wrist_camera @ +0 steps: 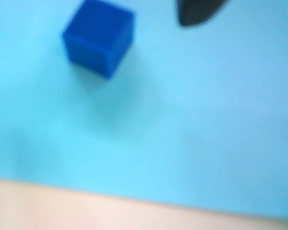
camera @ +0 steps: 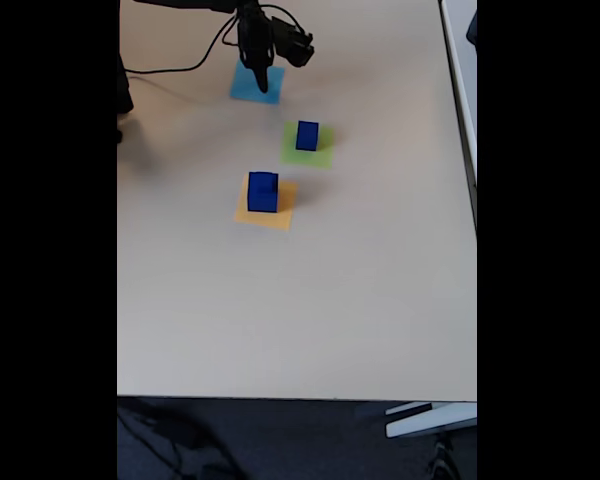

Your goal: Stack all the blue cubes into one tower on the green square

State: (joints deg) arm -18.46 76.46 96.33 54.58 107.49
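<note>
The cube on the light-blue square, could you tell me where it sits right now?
In the wrist view the blue cube rests on the light-blue square, upper left, left of the dark hand finger.

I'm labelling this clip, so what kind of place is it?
Probably an office or lab desk: a plain beige table with coloured paper squares, a blue cube on the green square, and a robot arm with trailing cables.

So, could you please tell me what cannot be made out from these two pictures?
- Gripper, fixed view: too small to tell open or shut.
- Cube on the light-blue square, wrist view: blurred; in the fixed view the arm hides it.
- Dark fingertip, wrist view: cut off by the top edge.
</note>
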